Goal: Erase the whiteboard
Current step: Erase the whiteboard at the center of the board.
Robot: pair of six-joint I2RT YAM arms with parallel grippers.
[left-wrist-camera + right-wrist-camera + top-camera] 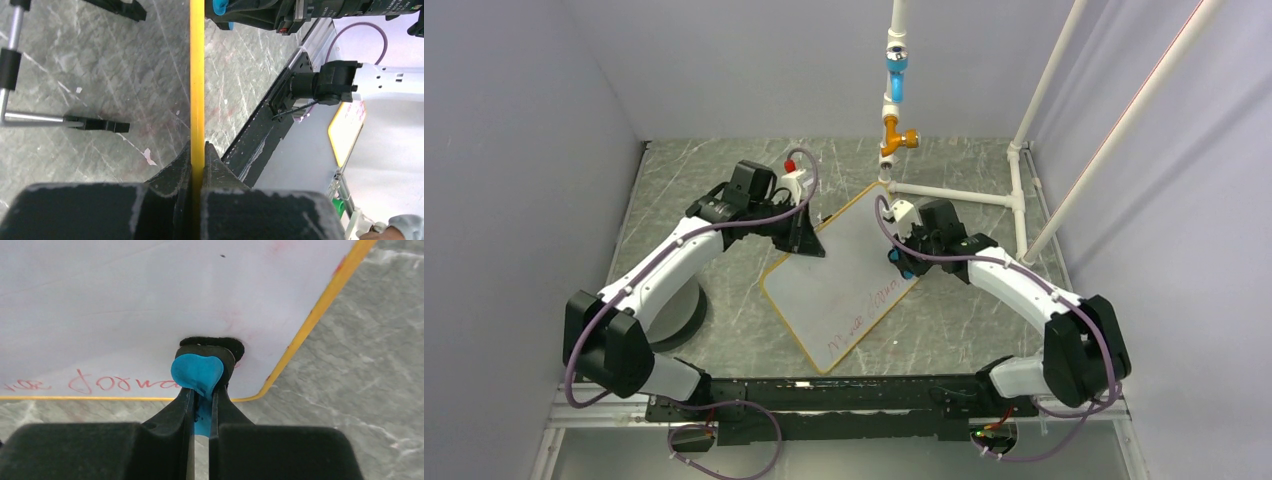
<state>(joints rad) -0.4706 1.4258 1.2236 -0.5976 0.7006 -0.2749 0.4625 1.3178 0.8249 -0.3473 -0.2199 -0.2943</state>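
Observation:
The whiteboard (844, 280), white with a thin yellow frame, is held up tilted above the middle of the table. Red handwriting (869, 305) runs along its near right side. My left gripper (802, 240) is shut on the board's far left frame edge. In the left wrist view the yellow frame (197, 75) runs edge-on between my fingers (220, 165). My right gripper (902, 262) is shut on the small blue-and-black eraser (197, 371), whose black pad presses on the board (150, 300) near its corner. The red writing (110, 382) is left of the eraser.
A white pipe frame (1019, 190) with blue and orange fittings (896, 75) stands at the back right. A red cap (790, 165) is part of the left wrist. A grey round base (679, 315) sits near the left arm. Two black clip feet (97, 124) show beside the board.

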